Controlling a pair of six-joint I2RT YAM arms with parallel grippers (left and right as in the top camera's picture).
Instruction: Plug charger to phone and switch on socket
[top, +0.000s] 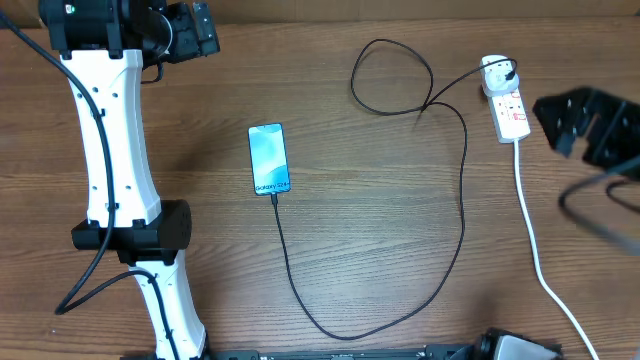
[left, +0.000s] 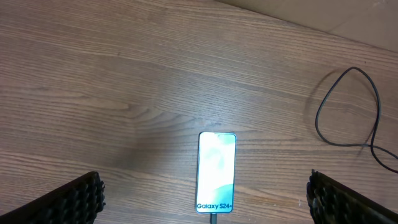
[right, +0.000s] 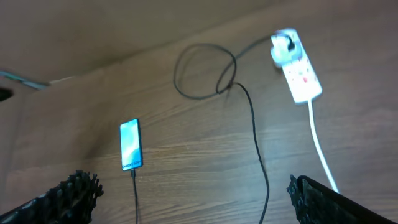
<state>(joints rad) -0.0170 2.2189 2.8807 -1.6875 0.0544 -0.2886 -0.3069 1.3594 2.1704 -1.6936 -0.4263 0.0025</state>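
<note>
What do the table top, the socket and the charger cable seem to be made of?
Table top: wood or wood-look laminate, matte; grain lines show. Socket: likely white plastic, smooth moulded body. Charger cable: probably black rubbery sheath; it bends in soft loops.

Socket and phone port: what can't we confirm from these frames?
socket switch position: too small overhead, blurred in right wrist view.
charger tip seating in phone: too small overhead; cut off by bottom edge in left wrist view.
white cord far end: runs off overhead's bottom edge.
</note>
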